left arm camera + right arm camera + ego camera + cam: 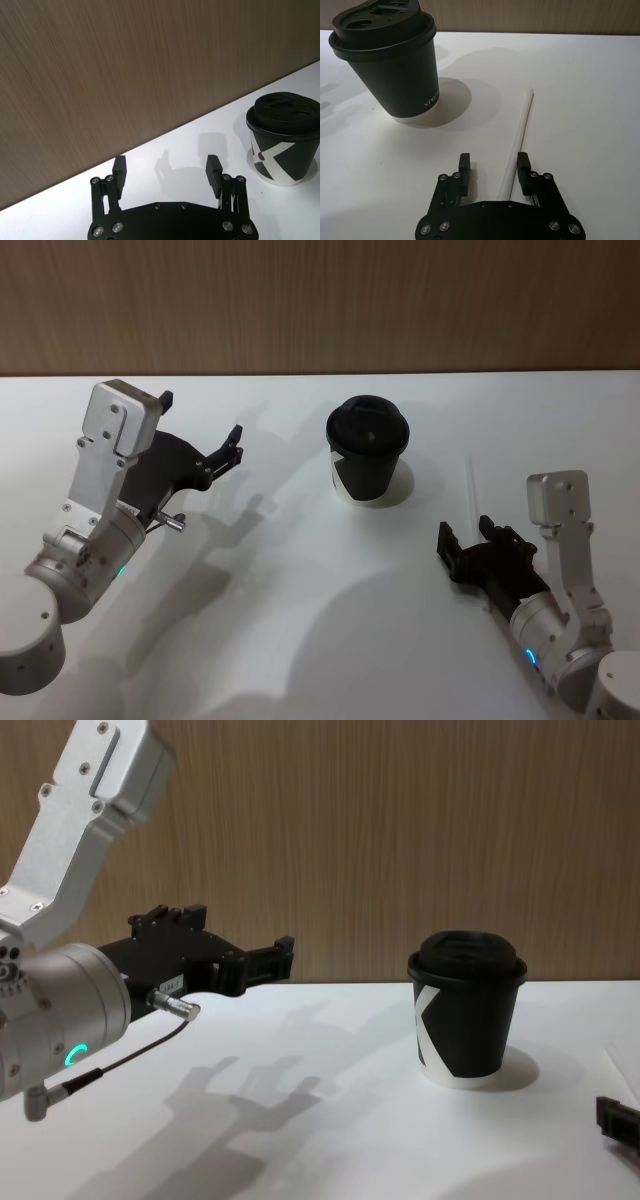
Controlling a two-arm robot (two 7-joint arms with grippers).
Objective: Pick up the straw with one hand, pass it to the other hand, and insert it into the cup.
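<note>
Straw [472,488] lies flat on the table [300,640], to the right of the cup [367,450] and apart from it, running lengthways away from the robot. Its far end reaches about level w/ the cup's base, and its near end sits inside the right gripper [466,532].

Right gripper is down low at the table w/ its fingers spread. In the right wrist view the straw [520,132] runs between them, hard up against one finger; can't tell if it's touching. Nothing's pinched yet. Prob lined up along the straw's length so the fingers close across its thin side, taking it near one end so plenty is left free for the other gripper to take.

Left gripper [203,420] hangs above the table on the left, well apart from the straw, fingers wide apart and holding nothing, aimed roughly towards the back wall. Looks like it's parked ready to receive.

Cup [467,1010] stands upright near the middle, lid on, lid holes facing up, so it's ready for the straw later
</note>
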